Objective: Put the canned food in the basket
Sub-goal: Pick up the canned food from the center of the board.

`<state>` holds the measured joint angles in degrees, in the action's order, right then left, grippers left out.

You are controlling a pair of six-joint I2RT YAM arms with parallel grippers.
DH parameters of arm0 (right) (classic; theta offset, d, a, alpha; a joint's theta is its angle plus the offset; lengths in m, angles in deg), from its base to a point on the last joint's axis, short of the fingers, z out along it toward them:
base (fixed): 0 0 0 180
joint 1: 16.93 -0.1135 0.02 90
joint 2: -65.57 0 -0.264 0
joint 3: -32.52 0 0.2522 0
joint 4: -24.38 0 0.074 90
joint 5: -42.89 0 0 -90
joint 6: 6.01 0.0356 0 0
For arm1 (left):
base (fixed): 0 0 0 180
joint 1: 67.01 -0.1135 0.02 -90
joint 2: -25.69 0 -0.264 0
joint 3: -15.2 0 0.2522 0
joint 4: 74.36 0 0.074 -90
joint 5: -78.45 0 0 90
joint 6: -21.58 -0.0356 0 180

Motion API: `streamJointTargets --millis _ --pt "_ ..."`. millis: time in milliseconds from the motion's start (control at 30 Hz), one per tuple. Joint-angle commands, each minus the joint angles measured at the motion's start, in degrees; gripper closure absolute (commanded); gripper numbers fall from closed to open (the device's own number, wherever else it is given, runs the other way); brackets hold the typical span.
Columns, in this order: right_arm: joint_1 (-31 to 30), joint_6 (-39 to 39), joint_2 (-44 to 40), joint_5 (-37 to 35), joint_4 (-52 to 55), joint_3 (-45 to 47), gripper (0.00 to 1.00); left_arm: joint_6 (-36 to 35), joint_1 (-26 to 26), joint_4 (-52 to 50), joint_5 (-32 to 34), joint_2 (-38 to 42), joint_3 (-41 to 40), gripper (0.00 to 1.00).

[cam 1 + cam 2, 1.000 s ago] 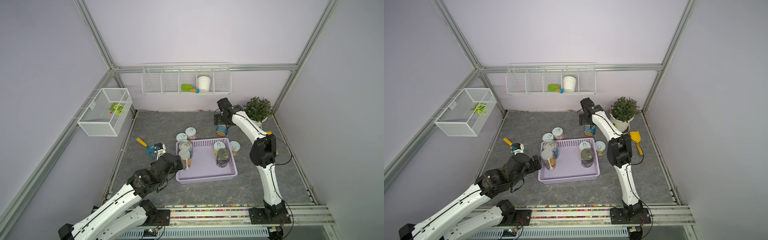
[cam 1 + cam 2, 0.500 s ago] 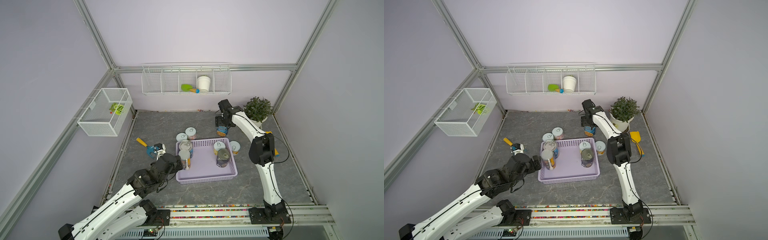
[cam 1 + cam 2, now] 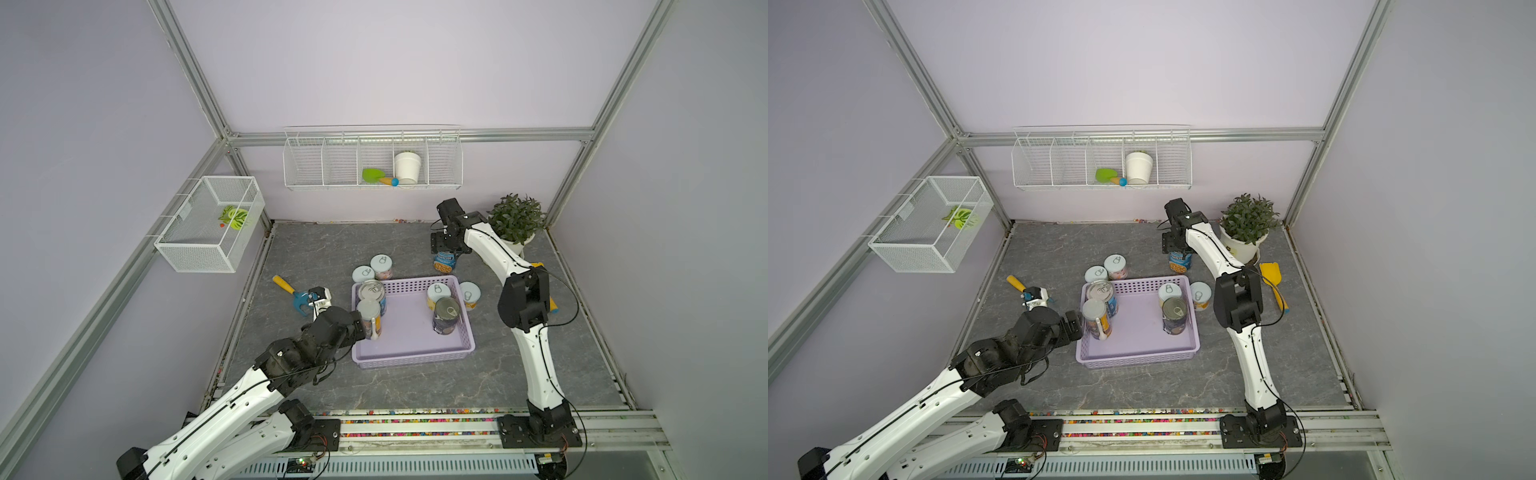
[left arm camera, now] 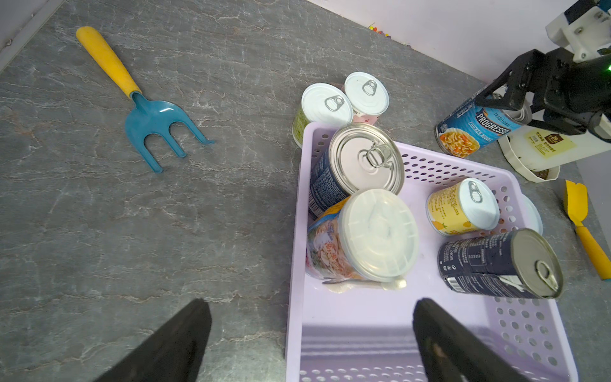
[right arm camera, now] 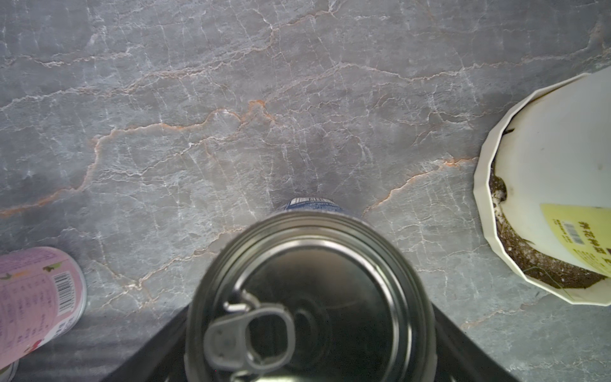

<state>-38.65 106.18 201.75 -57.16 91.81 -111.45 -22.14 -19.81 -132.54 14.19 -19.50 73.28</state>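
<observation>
Though outside basket (image 3: 411,360), blue soup can (image 3: 444,266) sits pinched inside right gripper (image 3: 445,252).

Soup can (image 3: 444,264) lid hidden in both top views; pink can (image 5: 36,297) cut off

You have a lilac basket (image 3: 411,360) with perforated walls, a blue can (image 3: 444,262) (yellow noodles pictured), and a grey table (image 3: 332,249) veined white and orange.
</observation>
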Motion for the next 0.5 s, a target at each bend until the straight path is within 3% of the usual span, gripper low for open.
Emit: streamJointTargets --millis 0,467 --pt "0.30 -0.07 -5.44 1.69 -0.32 -0.90 0.40 0.21 -0.16 -0.03 0.68 0.37 -0.81 0.00" --pt "-1.44 -0.66 -15.65 0.40 2.86 -0.67 0.44 0.04 -0.18 0.22 0.36 0.53 -0.85 0.00"
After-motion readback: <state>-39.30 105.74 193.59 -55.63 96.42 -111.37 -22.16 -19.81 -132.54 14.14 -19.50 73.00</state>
